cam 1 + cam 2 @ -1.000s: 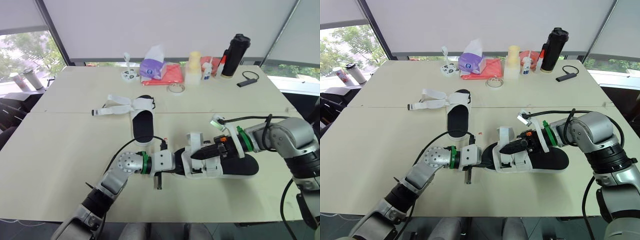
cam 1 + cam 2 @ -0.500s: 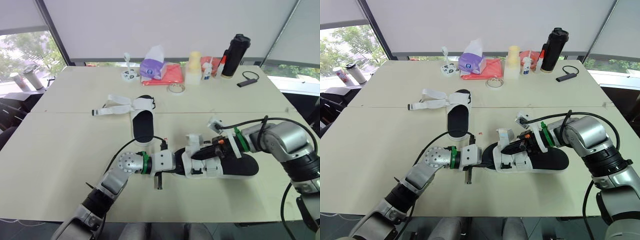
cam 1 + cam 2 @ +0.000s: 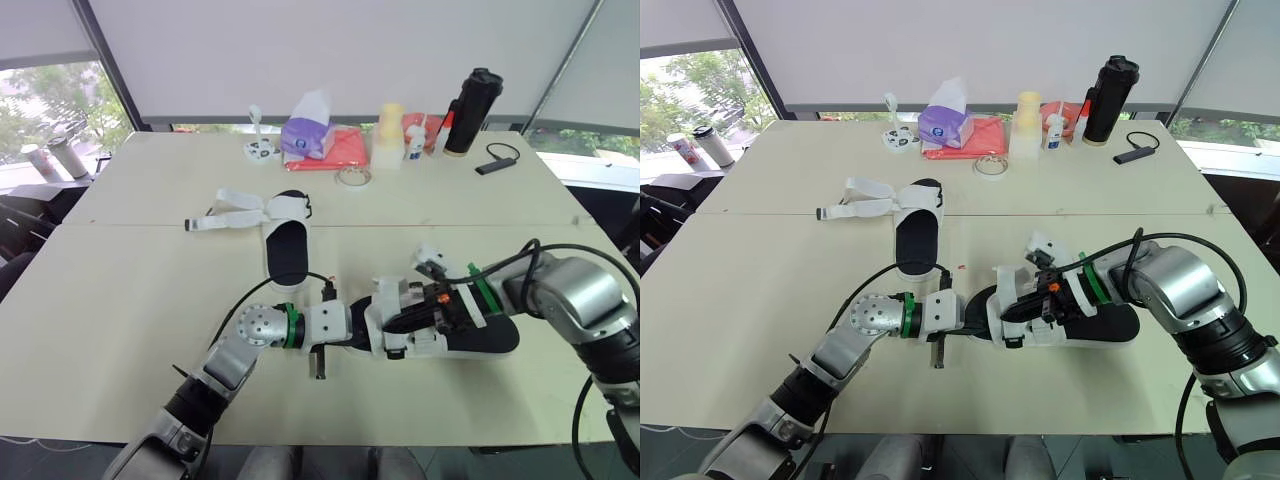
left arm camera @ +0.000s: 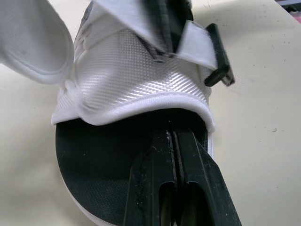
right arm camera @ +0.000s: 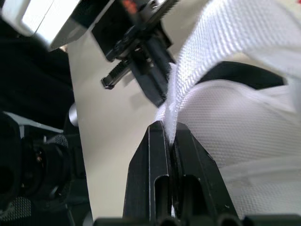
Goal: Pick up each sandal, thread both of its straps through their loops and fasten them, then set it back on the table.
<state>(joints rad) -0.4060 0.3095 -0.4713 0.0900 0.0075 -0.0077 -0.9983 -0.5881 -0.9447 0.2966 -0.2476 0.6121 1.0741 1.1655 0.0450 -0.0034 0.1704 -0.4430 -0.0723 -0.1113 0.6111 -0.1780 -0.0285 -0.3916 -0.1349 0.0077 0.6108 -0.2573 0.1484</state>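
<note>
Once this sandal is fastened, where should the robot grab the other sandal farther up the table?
Probably best to take the other sandal by the bare near end of its sole, coming from the robot's side. That end points toward the robot, uncovered, while its open straps sprawl at the far end, out to the left.

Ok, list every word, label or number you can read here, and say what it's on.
No text is legible.
Purple tissue pack: a printed mark, too small to read.
Small white bottle: a label, too blurred to read.
Black tumbler: no lettering visible.
Held sandal and its white strap: no print visible.
</note>
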